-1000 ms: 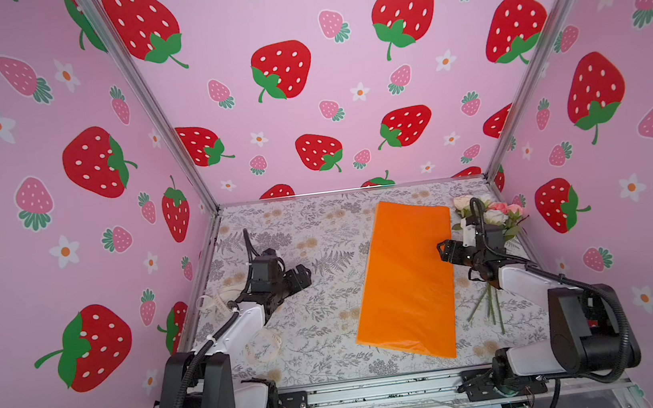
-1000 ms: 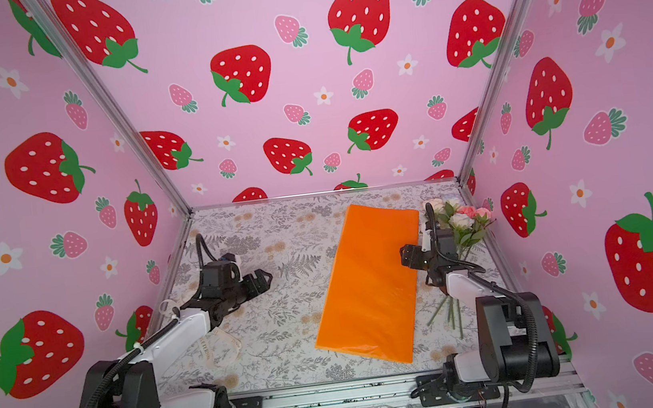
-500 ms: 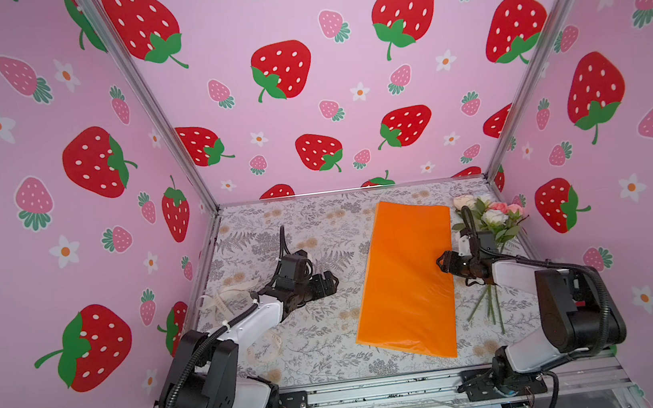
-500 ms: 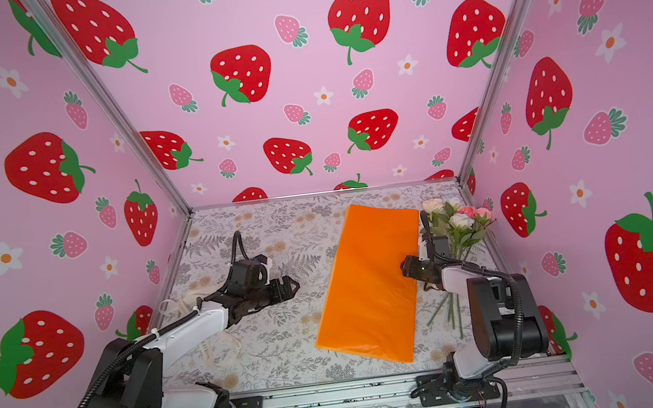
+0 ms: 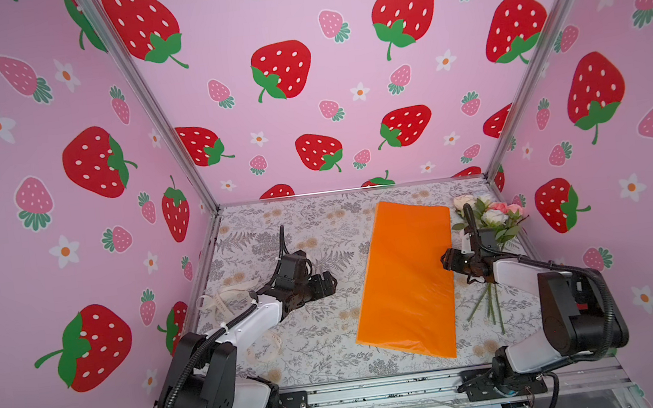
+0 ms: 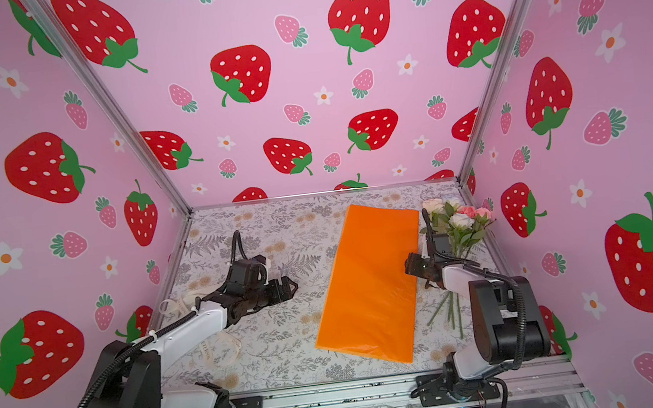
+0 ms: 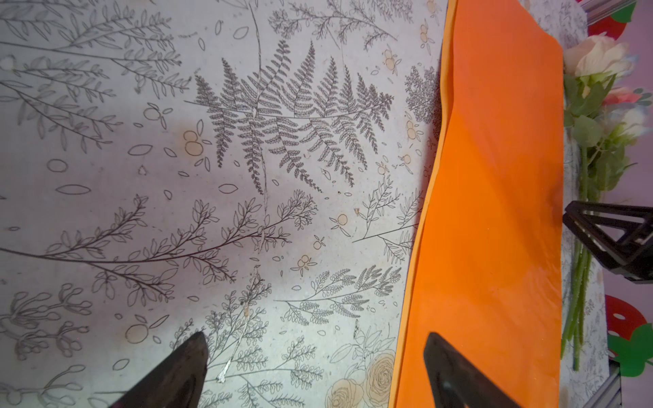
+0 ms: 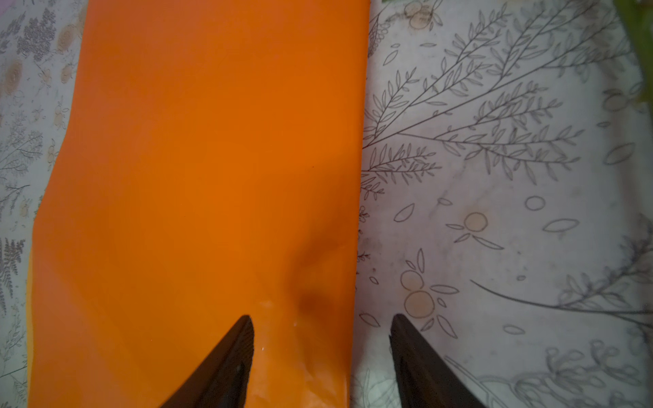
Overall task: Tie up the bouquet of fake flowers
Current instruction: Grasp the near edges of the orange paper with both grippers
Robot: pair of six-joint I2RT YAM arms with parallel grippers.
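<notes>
Tabletop (image 5: 325,351): right fingers (image 8: 226,364) open astride paper (image 8: 194,159).

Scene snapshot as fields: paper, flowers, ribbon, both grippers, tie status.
paper: orange sheet, flat on table, right of centre
flowers: lying on table beside paper's right edge, not on it, heads toward the far side
ribbon: cream, loose on table at far left
left gripper: open, empty, low over table left of paper
right gripper: open, straddling paper's right edge, one finger over paper, one over table
tied: no, flowers unwrapped
</notes>
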